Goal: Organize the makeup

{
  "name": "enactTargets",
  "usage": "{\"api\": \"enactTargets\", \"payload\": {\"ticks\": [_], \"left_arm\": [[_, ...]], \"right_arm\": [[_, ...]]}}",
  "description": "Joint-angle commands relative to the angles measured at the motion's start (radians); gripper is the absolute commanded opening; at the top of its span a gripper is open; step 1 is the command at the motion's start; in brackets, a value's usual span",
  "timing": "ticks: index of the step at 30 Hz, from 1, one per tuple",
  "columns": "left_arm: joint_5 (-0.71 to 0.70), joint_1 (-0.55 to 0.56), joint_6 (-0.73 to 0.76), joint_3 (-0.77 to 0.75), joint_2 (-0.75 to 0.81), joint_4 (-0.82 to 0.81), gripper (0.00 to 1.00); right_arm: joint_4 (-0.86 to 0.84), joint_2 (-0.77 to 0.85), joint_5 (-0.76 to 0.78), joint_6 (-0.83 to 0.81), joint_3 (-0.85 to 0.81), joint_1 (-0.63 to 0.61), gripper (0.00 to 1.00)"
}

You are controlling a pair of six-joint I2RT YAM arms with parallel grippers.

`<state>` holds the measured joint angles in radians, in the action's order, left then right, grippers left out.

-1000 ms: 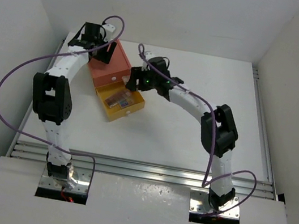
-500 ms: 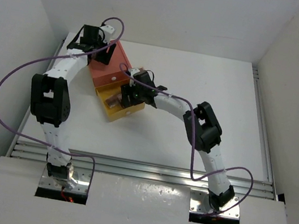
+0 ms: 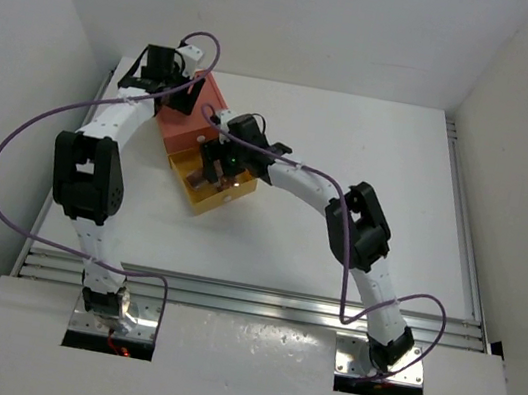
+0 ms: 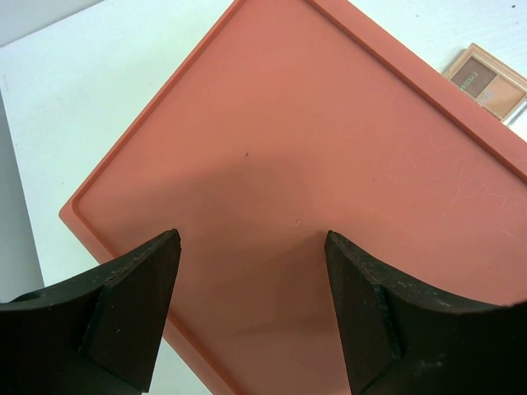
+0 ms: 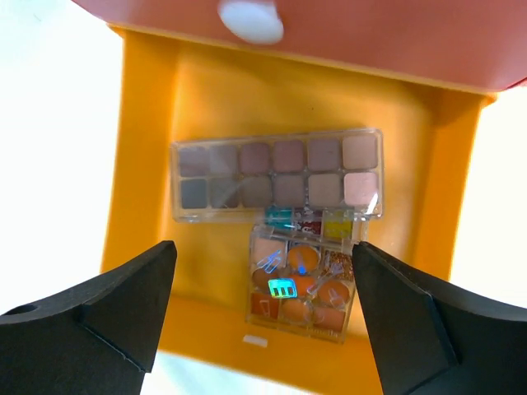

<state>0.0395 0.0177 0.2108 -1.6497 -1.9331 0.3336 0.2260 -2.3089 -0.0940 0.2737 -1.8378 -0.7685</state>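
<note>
Since both palettes already lie flat on the floor of the yellow drawer (image 5: 123, 164), I read the step in hand as loading that drawer, with more makeup yet to come. The right gripper (image 5: 263, 247) hangs directly over it, jaws spread wide and holding nothing. Below it, the neutral palette (image 5: 276, 174) sits crosswise and the multicoloured palette (image 5: 300, 276) touches its nearer edge. To do this well I would lift that arm straight up before swinging away, so neither finger clips the drawer walls, the white knob (image 5: 251, 18) above, or the multicoloured palette, which looks light enough to skid. The left gripper (image 4: 252, 239) is parted too, empty, poised over the top of the salmon box (image 4: 313, 123). I cannot tell whether it presses on the lid. Resting it there would, I think, keep the box from sliding while the other arm works. One brown-toned palette (image 4: 486, 80) shows past the box's far edge in the left wrist view, apparently on the white table and outside the drawer. I would fetch it next and set it on the bare yellow floor beside the others. No brushes show in any view.
</note>
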Motion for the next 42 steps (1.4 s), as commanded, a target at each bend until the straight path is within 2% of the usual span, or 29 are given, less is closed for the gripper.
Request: {"api": "enactTargets", "payload": {"ticks": [1,4,7,9,14,17,22,26,31,32,35,36,37,39,40,42], "left_arm": [[-0.064,-0.021,0.053,0.060,-0.012,0.127,0.77],[-0.073,-0.030,0.087,0.100,0.008,0.099,0.77],[-0.086,-0.050,0.111,0.122,0.008,0.090,0.77],[-0.095,-0.050,0.120,0.132,0.019,0.090,0.77],[-0.105,-0.059,0.156,0.142,0.028,0.090,0.77],[-0.105,-0.059,0.167,0.153,0.028,0.090,0.77],[-0.041,-0.059,0.179,0.134,0.049,0.090,0.77],[0.052,-0.059,0.199,0.042,0.062,0.114,0.77],[0.106,-0.010,0.239,-0.215,0.026,0.229,0.77],[0.106,0.031,0.271,-0.254,-0.002,0.252,0.83],[0.062,0.146,0.344,-0.474,-0.113,0.390,0.90],[0.048,0.174,0.354,-0.475,-0.148,0.430,0.92],[0.048,0.200,0.354,-0.557,-0.182,0.493,0.93],[0.080,0.253,0.336,-0.623,-0.258,0.525,0.96],[0.095,0.267,0.320,-0.624,-0.276,0.525,0.97],[0.120,0.289,0.264,-0.636,-0.312,0.515,0.98]], "right_arm": [[-0.057,0.157,0.016,0.005,0.007,0.005,0.87],[-0.125,0.227,0.043,0.114,0.093,0.043,0.87],[-0.143,0.226,0.042,0.197,0.095,0.109,0.85],[-0.110,0.151,0.053,0.197,0.025,0.165,0.85],[0.055,-0.103,0.132,0.171,-0.336,0.224,0.85],[0.038,-0.191,0.212,0.220,-0.365,0.229,0.85],[-0.065,-0.235,0.221,0.263,-0.319,0.227,0.85],[-0.100,-0.167,0.241,0.251,-0.226,0.235,0.85],[-0.076,-0.045,0.240,0.266,-0.094,0.256,0.85],[-0.076,-0.029,0.231,0.275,-0.045,0.280,0.86],[-0.089,0.134,0.175,0.324,0.141,0.334,0.86],[-0.089,0.161,0.159,0.329,0.141,0.347,0.86],[-0.089,0.187,0.133,0.332,0.240,0.372,0.86],[-0.080,0.288,0.120,0.328,0.363,0.426,0.86],[-0.073,0.310,0.120,0.319,0.364,0.436,0.86],[-0.051,0.391,0.120,0.306,0.466,0.478,0.86]]}}
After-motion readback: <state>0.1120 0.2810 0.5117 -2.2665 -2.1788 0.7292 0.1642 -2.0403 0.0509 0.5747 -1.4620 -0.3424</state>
